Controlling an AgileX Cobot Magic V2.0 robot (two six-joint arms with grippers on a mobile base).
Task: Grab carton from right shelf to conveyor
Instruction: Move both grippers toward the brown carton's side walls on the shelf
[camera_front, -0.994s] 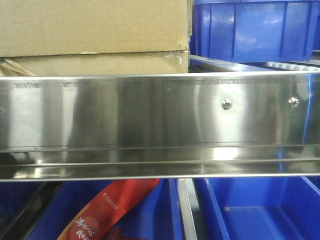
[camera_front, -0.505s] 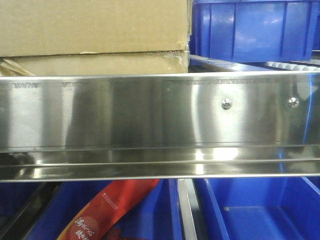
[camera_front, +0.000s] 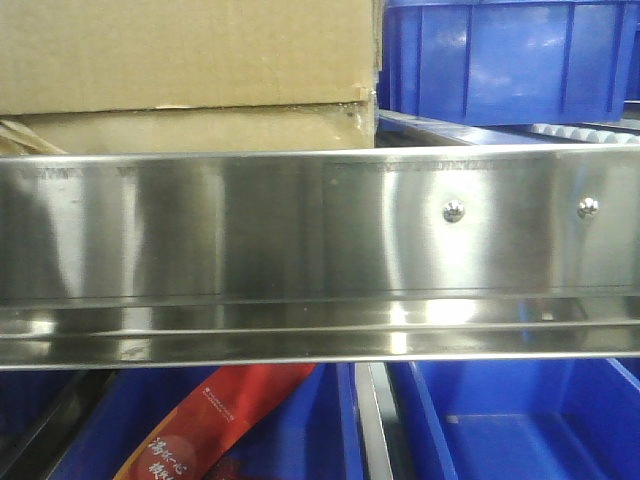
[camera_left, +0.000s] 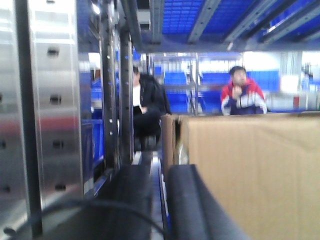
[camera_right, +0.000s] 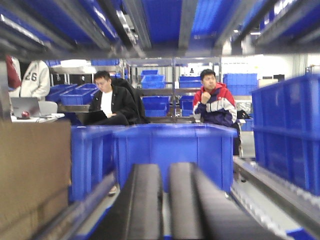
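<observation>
Our view stayed almost the same; the carton (camera_front: 180, 60) sits untouched, still to grasp. Left jaws and right jaws flank the carton, both closed, empty.

Brown corrugated carton (camera_front: 190, 60) rests level on shiny steel right shelf (camera_front: 300, 230), left side.

Carton (camera_front: 190, 60) plain brown; shelf (camera_front: 300, 230) shiny silver, streaked with pale reflections; bins (camera_front: 500, 60) solid blue; packet (camera_front: 215, 420) red with pale lettering; left gripper (camera_left: 160, 172) and right gripper (camera_right: 165, 172) black; jacket (camera_right: 216, 102) red, white, navy
</observation>
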